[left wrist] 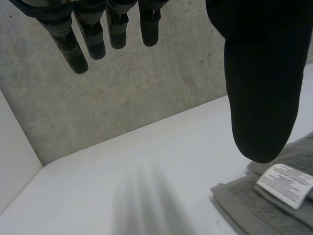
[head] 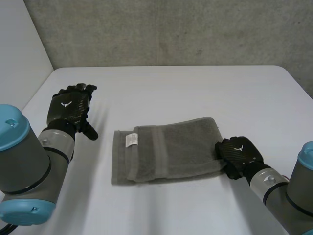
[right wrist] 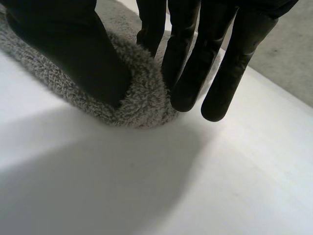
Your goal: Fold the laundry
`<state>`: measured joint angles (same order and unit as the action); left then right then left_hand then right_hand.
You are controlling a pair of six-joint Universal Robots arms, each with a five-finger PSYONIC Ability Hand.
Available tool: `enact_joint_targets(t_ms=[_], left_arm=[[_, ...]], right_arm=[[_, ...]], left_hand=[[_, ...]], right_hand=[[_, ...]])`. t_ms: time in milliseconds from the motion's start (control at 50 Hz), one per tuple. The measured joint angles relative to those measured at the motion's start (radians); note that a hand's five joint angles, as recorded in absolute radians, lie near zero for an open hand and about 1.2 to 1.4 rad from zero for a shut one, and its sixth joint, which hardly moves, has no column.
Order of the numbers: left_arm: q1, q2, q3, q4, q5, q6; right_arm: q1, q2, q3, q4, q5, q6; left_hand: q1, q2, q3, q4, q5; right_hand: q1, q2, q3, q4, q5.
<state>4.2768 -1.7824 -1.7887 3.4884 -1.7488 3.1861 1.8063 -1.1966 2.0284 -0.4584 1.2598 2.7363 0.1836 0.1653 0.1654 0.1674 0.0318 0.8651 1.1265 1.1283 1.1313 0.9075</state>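
Towel: a grey towel [head: 171,152] is laid folded on the white worktop [head: 195,88], near its middle, with an upper layer turned over a lower one.
Label: a small white label [head: 131,140] is seen on the towel, near the end that lies toward the left hand [head: 71,110].
Left hand: it is held above the worktop, beside the labelled end of the towel and apart from it.
Left fingers: the fingers [left wrist: 95,44] are held straight, away from the thumb, and nothing is grasped.
Right hand: the right hand [head: 239,154] is placed at the opposite end of the towel, at its near corner.
Right fingers: the thick edge of the towel seems to be pinched between the thumb and the straight fingers [right wrist: 188,73], though the contact is partly hidden by the pile.
Background: a grey concrete wall [head: 171,29] is seen behind the worktop.
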Motion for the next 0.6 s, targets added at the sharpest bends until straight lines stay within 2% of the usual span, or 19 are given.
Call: enact_joint_targets(t_ms=[140,160,200,220,280,300,380,400,480,540,560,580,600], left_arm=[[0.000,0.003,0.001,0.000,-0.001,0.000],[0.000,0.004,0.001,0.000,-0.001,0.000],[0.000,0.005,0.001,0.000,-0.001,0.000],[0.000,0.007,0.002,0.000,-0.001,0.000],[0.001,0.010,0.002,0.000,-0.001,0.000],[0.001,0.012,0.002,0.000,-0.001,-0.001],[0.002,0.017,0.002,0.000,-0.002,-0.002],[0.003,0.023,0.003,0.000,-0.003,-0.003],[0.005,0.036,0.003,-0.001,-0.006,-0.004],[0.004,0.040,0.003,-0.001,-0.006,-0.004],[0.003,0.042,0.003,-0.002,-0.007,-0.004],[0.001,0.044,0.003,-0.002,-0.007,-0.003],[-0.001,0.045,0.003,-0.002,-0.007,-0.003]], right_arm=[[0.013,-0.015,-0.028,-0.025,0.041,-0.052],[0.085,-0.045,-0.098,-0.032,0.051,-0.102],[0.113,-0.051,-0.121,-0.031,0.051,-0.112],[0.210,-0.056,-0.192,-0.024,0.049,-0.136],[0.328,-0.037,-0.276,-0.006,0.046,-0.153],[0.418,-0.007,-0.338,0.013,0.042,-0.164],[0.515,0.038,-0.397,0.038,0.037,-0.180],[0.603,0.095,-0.439,0.060,0.030,-0.203],[0.685,0.171,-0.463,0.084,0.028,-0.235],[0.702,0.192,-0.463,0.094,0.032,-0.242],[0.708,0.199,-0.460,0.101,0.035,-0.244],[0.712,0.201,-0.452,0.117,0.043,-0.241],[0.709,0.195,-0.447,0.127,0.047,-0.233]], left_hand=[[0.000,0.000,0.000,0.000,0.000],[0.000,0.000,0.000,0.000,0.000],[0.000,0.000,0.000,0.000,0.000],[0.000,0.000,0.000,0.000,0.000],[0.000,0.000,0.000,0.000,0.000],[0.000,0.000,0.000,0.000,0.000],[0.000,0.000,0.000,0.000,0.000],[0.000,0.000,0.000,0.000,0.000],[0.000,0.000,0.000,0.000,0.000],[0.000,0.000,0.000,0.000,0.000],[0.000,0.000,0.000,0.000,0.000],[0.000,0.000,0.000,0.000,0.000],[0.000,0.000,0.000,0.000,0.000]], right_hand=[[0.041,0.029,0.053,0.058,0.057],[0.052,0.034,0.053,0.059,0.064],[0.052,0.036,0.053,0.059,0.065],[0.052,0.036,0.055,0.059,0.069],[0.052,0.036,0.058,0.059,0.071],[0.063,0.036,0.059,0.059,0.074],[0.066,0.036,0.063,0.059,0.074],[0.066,0.036,0.063,0.059,0.074],[0.066,0.036,0.063,0.059,0.074],[0.038,-0.031,-0.018,-0.023,0.013],[-0.139,-0.223,-0.209,-0.214,-0.165],[-0.448,-0.623,-0.589,-0.602,-0.544],[-0.448,-0.623,-0.589,-0.602,-0.544]])
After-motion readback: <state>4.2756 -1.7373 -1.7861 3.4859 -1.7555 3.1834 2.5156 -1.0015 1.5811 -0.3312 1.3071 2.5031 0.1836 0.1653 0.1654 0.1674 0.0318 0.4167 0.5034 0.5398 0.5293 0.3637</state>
